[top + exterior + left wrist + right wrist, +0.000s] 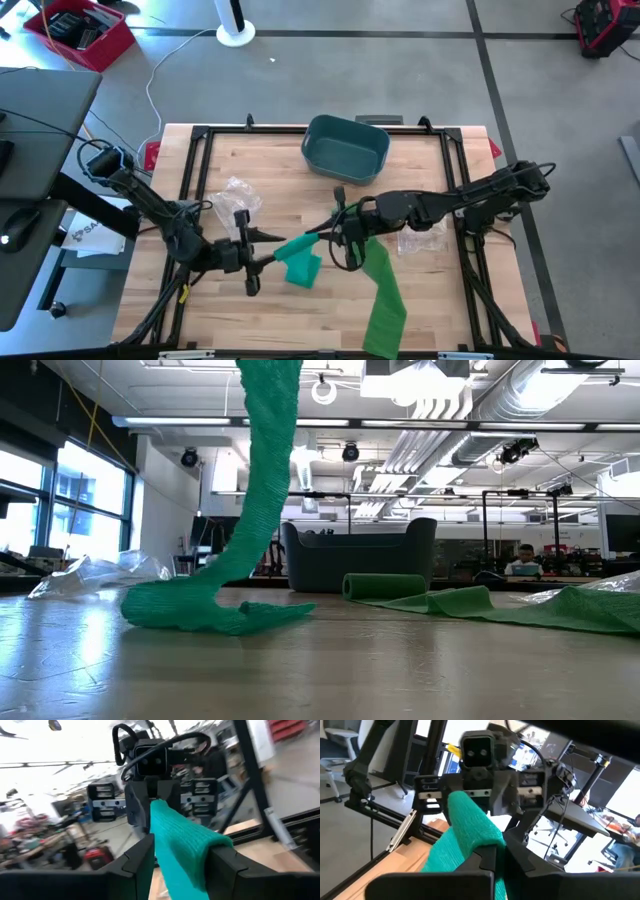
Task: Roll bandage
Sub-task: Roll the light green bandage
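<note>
Near the middle of the wooden tabletop point(270, 320), the green bandage point(300, 262) is passed between arms: the right gripper point(330, 230) is clamped on it, the left gripper point(276, 258) parted around it. Tension should be kept so the trailing strip rolls evenly.

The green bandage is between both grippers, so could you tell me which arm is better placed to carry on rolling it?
Probably the right. The right gripper is shut on the green bandage, lifting its strip off the table. The left gripper has its fingers apart around it.
</note>
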Tool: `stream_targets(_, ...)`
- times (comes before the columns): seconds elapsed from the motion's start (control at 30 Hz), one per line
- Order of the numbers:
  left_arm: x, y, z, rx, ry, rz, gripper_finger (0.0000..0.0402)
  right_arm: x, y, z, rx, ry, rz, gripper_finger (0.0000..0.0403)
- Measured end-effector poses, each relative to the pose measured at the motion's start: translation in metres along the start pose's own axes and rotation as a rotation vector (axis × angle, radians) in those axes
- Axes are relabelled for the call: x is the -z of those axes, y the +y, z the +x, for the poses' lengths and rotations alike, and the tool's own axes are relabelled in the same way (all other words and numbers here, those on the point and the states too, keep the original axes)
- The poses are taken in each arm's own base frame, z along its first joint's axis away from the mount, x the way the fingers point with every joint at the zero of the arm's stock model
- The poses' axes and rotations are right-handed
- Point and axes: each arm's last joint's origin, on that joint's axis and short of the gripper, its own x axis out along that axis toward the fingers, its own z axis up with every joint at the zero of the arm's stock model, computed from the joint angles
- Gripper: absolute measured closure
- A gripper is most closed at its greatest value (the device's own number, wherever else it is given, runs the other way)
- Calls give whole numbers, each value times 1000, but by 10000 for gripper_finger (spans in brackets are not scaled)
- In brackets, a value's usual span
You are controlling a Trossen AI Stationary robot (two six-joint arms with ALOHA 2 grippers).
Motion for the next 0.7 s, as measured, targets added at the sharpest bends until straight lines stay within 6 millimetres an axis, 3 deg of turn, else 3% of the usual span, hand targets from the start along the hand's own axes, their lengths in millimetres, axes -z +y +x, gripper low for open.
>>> stream_targets(0.2,-8,-2,-2,-47,22,30,302,0,-1,0,1,2,-3,401)
stream_targets(0.43,-8,0,-3,-77,40,27,386,2,0,0,-7,23,-13,388)
stream_targets(0.7,-10,0,-6,-136,69,30,397,2,-8,-11,112,142,-33,278)
